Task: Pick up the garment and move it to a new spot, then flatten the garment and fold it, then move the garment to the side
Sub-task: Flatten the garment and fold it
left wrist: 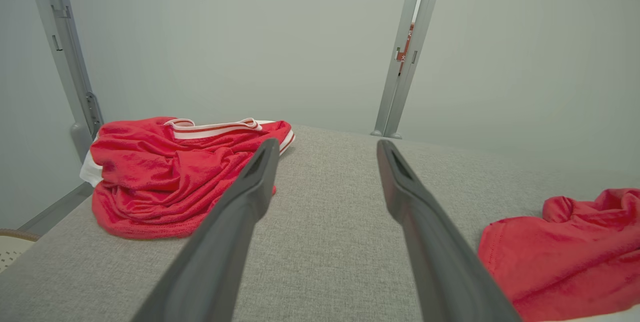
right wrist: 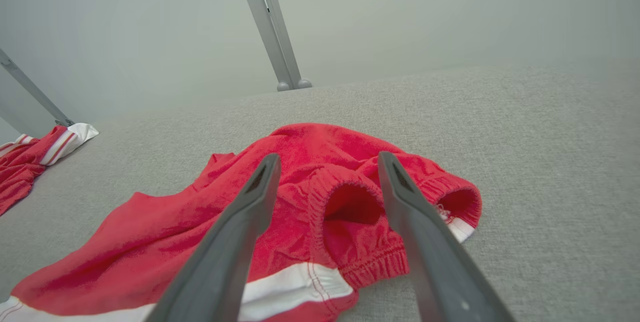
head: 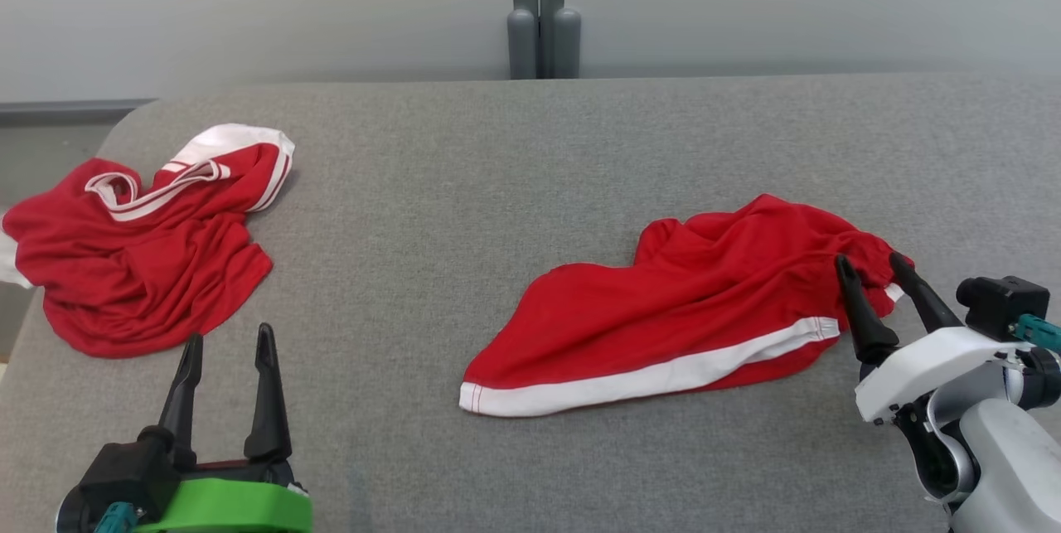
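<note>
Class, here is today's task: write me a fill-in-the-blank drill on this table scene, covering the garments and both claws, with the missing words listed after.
1. The shorts and the crumpled garment on the grey table are both mainly ____ with white trim.
2. The right claw, at the shorts' elastic waistband, is ____, not shut.
3. The left claw is open and holds ____.
4. In the head view, the crumpled garment lies on the table's ____ side.

Missing words: red; open; nothing; left
</note>
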{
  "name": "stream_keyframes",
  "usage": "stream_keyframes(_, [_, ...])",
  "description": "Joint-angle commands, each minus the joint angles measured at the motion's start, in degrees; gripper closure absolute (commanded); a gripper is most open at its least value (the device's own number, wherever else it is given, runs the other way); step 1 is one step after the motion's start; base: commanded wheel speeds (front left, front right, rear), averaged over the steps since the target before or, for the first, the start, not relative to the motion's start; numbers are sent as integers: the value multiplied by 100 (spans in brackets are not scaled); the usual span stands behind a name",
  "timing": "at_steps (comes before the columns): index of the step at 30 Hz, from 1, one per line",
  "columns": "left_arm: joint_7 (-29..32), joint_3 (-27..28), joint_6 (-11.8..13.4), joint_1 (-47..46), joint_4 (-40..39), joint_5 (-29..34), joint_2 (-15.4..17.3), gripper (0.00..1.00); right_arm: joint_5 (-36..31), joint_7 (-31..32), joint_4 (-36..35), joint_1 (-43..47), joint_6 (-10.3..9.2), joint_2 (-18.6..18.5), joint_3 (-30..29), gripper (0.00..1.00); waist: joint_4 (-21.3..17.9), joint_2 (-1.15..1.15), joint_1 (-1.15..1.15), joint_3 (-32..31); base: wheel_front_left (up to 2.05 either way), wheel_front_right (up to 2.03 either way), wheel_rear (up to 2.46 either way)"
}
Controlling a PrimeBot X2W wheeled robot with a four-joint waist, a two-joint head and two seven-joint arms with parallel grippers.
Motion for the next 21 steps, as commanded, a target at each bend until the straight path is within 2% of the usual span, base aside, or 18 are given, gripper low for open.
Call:
stream_keyframes(1, [-3,87,35,134,-42,11,27,0,-75,-99,-202,144,2,-2,-42,0,-210,0,0,-224,0,0,0])
stream_keyframes(6, [-3,328,43,249,-153,50,53,0,-453,-237,-974,436,2,117,-424,0,-370,0,0,-304,0,0,0])
stream_keyframes(12, [-3,402,-17,266,-197,105,17,0,-1054,-246,-1945,869,2,672,-973,0,-412,0,0,-367,0,0,0])
stream_keyframes(16, [-3,328,-115,297,-83,143,-2,0,-1314,-247,-2099,1111,2,928,-1059,0,-414,0,0,-389,0,0,0])
stream_keyframes(21, [-3,275,-164,283,46,270,-17,0,-1537,-248,-2012,1158,2,1018,-1019,0,-428,0,0,-382,0,0,0])
